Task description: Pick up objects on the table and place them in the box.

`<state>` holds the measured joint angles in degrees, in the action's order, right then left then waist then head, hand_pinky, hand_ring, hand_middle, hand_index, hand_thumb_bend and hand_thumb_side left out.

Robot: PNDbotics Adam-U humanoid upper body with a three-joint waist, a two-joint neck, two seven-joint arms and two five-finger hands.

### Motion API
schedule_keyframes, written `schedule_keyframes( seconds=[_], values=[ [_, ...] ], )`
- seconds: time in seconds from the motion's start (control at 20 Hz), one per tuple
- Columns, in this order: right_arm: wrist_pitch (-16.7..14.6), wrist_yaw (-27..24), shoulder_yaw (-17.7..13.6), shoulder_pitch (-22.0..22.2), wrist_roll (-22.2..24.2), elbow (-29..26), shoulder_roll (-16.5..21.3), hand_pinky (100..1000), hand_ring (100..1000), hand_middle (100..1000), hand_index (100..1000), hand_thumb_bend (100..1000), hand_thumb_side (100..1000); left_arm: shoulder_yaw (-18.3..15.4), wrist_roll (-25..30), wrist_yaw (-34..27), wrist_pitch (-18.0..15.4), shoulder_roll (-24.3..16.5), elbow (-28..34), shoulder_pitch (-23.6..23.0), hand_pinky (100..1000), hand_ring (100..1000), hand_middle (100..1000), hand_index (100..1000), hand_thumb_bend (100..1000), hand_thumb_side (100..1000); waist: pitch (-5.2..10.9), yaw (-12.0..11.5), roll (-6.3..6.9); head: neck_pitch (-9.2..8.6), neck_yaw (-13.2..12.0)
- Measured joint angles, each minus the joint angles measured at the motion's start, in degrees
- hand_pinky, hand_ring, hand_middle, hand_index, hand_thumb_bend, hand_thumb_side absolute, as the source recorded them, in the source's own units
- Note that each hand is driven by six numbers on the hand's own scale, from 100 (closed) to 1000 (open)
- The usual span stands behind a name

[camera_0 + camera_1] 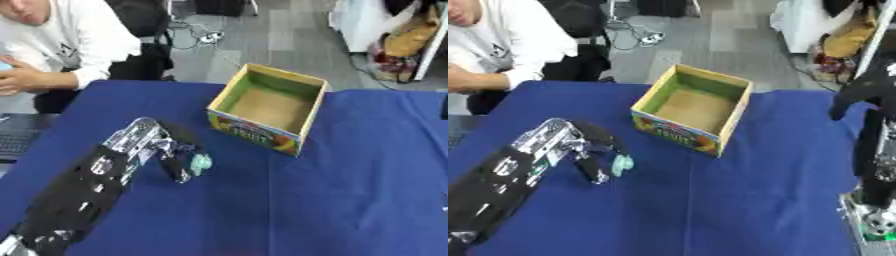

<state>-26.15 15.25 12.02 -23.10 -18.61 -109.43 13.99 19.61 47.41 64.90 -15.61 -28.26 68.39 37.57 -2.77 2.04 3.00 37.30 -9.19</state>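
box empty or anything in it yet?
Empty: the box shows only bare brown floor and green inner walls. The small teal object is at the left hand, outside it.

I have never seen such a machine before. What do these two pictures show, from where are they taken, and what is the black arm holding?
Both pictures come from one stereo camera in the robot's head, looking down: its left eye and its right eye, at the same moment. The black and silver arm from the lower left is the robot's left arm. Its left hand holds nothing: it is open beside a small pale green object, just above the blue table. Further back stands an open cardboard box, which looks empty; the object should go there. In the right eye view, the dark upright shape at the right edge is probably the right arm, with its hand at the top.
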Motion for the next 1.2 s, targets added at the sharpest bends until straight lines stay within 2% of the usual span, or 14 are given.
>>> schedule_keyframes(
  seconds=[0.5, 0.75, 1.2],
  values=[
    [0.01, -0.01, 0.0, 0.01, 0.01, 0.0, -0.02, 178, 274, 364, 457, 100, 862, -0.03, -1.15, 0.63, -1.16, 0.61, -2.26, 0.02, 433, 665, 908, 1000, 857, 540, 0.0, 0.15, 0.01, 0.0, -0.01],
    [0.11, -0.01, 0.0, 0.01, 0.11, 0.0, -0.03, 177, 272, 363, 456, 100, 863, -0.03, -1.85, 1.64, -1.85, 1.01, -3.04, 0.02, 370, 605, 865, 993, 836, 515, 0.0, 0.31, 0.01, 0.0, -0.25],
    [0.11, -0.07, 0.0, 0.01, 0.13, 0.0, -0.03, 178, 273, 363, 457, 100, 861, -0.02, -2.9, 3.6, -2.9, 1.48, -4.05, 0.43, 358, 591, 855, 985, 837, 522, 0.0, 0.44, 0.06, 0.0, -0.47]
  ],
)
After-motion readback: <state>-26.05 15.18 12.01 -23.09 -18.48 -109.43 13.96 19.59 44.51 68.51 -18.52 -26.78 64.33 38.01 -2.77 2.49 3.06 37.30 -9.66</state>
